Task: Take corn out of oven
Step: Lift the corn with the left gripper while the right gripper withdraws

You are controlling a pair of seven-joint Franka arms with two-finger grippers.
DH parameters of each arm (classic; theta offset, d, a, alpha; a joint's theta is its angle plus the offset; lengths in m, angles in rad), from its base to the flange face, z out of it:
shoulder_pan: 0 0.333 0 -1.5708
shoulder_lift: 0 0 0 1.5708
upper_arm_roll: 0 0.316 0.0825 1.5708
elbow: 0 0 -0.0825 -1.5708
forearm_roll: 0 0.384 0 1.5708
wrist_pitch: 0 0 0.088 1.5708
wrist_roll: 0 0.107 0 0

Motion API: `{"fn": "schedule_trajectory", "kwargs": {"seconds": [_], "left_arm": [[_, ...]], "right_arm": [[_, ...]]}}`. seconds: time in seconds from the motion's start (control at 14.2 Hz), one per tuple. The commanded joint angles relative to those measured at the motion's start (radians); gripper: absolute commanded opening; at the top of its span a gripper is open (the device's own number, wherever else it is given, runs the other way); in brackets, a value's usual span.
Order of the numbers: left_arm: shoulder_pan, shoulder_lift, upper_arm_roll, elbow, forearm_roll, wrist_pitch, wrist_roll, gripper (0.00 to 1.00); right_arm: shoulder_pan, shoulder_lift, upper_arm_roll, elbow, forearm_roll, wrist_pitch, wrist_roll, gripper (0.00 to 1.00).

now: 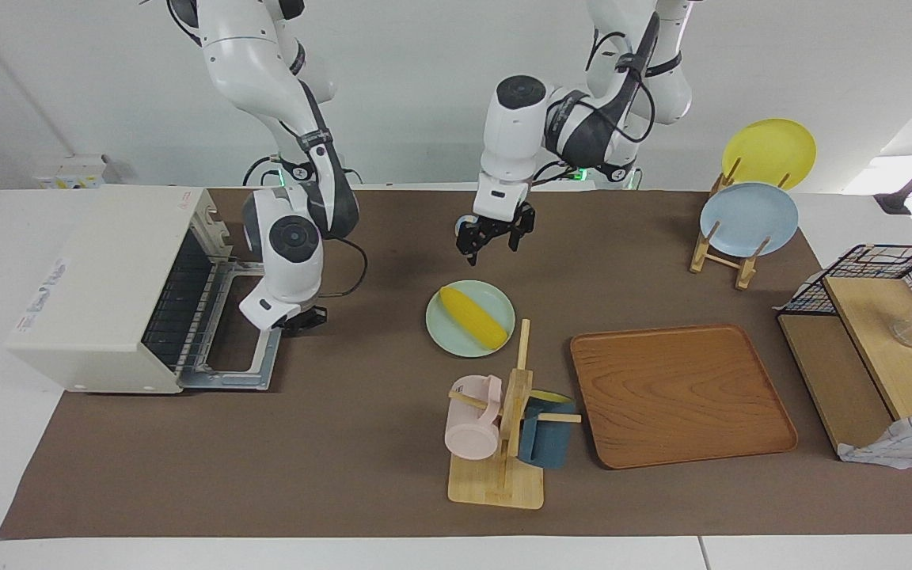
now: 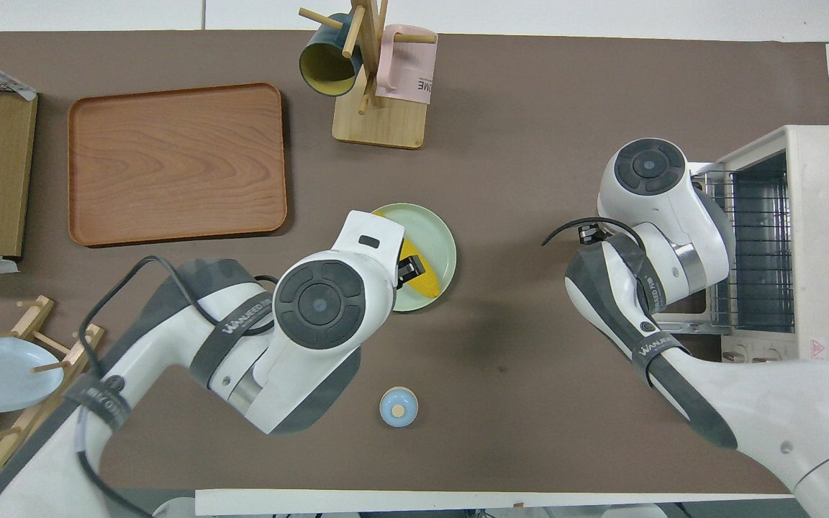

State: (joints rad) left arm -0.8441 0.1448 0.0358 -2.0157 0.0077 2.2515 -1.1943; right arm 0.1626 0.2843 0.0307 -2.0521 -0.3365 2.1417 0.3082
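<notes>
The corn (image 1: 472, 318) lies on a pale green plate (image 1: 444, 324) mid-table, out of the oven (image 1: 108, 285). The oven stands at the right arm's end with its door (image 1: 250, 332) folded down flat and its wire rack bare. My left gripper (image 1: 494, 240) is open and empty, up in the air over the plate, not touching the corn. In the overhead view its hand covers most of the corn (image 2: 427, 285) and part of the plate (image 2: 436, 237). My right gripper (image 1: 300, 319) hangs low over the edge of the open door; in the overhead view the arm hides it beside the oven (image 2: 817, 252).
A wooden tray (image 1: 678, 396) lies beside the plate, toward the left arm's end. A mug rack (image 1: 503, 443) holds a pink and a blue mug. A plate rack (image 1: 729, 245) holds a blue and a yellow plate. A wire basket (image 1: 875, 269) stands at the left arm's end. A small blue knob (image 2: 398, 406) sits near the robots.
</notes>
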Motion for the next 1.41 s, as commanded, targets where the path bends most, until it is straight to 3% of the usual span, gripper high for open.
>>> {"fn": "schedule_trajectory", "kwargs": {"seconds": [0.0,0.28,0.49,0.56,0.64,0.71,0.78,0.85,0.99,1.13,1.2,1.34], "left_arm": [[-0.007,0.111,0.024,0.087,0.009,0.01,-0.045,1.0],[-0.004,0.219,0.026,0.158,0.012,0.049,-0.065,1.0],[0.002,0.249,0.026,0.163,0.011,0.1,-0.068,0.96],[0.002,0.257,0.026,0.163,0.011,0.105,-0.089,0.74],[0.003,0.262,0.026,0.16,0.015,0.106,-0.105,0.42],[0.003,0.262,0.027,0.161,0.015,0.097,-0.105,0.18],[0.002,0.262,0.03,0.163,0.017,0.086,-0.105,0.06],[-0.001,0.262,0.03,0.175,0.017,0.062,-0.108,0.0],[-0.001,0.257,0.035,0.242,0.024,-0.042,-0.11,0.0],[0.029,0.158,0.035,0.241,0.078,-0.134,-0.059,0.0],[0.069,0.119,0.035,0.221,0.081,-0.163,0.055,0.0],[0.185,0.116,0.033,0.221,0.08,-0.165,0.317,0.0]], "right_arm": [[-0.015,0.001,0.012,0.007,-0.065,-0.012,-0.011,0.0],[-0.018,0.004,0.014,0.139,-0.087,-0.19,-0.104,0.0],[-0.086,-0.063,0.015,0.156,-0.085,-0.241,-0.245,0.0],[-0.107,-0.088,0.015,0.15,-0.081,-0.246,-0.28,0.0],[-0.127,-0.102,0.015,0.15,-0.075,-0.259,-0.305,0.0],[-0.146,-0.115,0.015,0.15,-0.073,-0.272,-0.325,0.0],[-0.156,-0.128,0.017,0.148,-0.073,-0.275,-0.348,0.0],[-0.172,-0.14,0.015,0.15,-0.073,-0.279,-0.375,0.0],[-0.201,-0.163,0.017,0.15,-0.07,-0.309,-0.417,0.0],[-0.218,-0.177,0.017,0.159,-0.032,-0.327,-0.437,0.0],[-0.216,-0.183,0.015,0.182,-0.007,-0.356,-0.437,0.0],[-0.218,-0.191,0.017,0.289,0.029,-0.487,-0.445,0.03]]}}
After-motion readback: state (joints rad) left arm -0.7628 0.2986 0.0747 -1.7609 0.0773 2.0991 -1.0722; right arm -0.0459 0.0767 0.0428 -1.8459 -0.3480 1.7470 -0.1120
